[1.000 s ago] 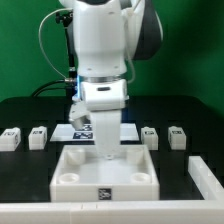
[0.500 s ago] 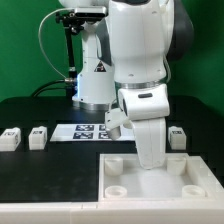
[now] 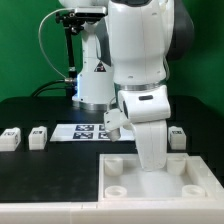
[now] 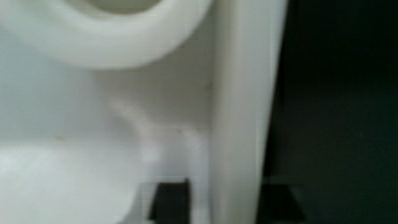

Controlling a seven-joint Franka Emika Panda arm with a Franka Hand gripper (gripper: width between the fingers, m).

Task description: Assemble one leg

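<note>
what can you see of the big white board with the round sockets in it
The board is large, flat, square and white, plastic by its look, with a raised rim and round sockets at its corners. It lies flat on the black table, at the front of the exterior view, toward its right. The gripper stands down on its far side; the wrist view shows dark fingertips either side of the rim. Whether they press it is unclear.

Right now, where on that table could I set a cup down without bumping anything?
The bare black table on the exterior view's left is free, bordered by two small white blocks behind and the white board beside it. It is crowded between the marker board and the white board, where the arm stands.
</note>
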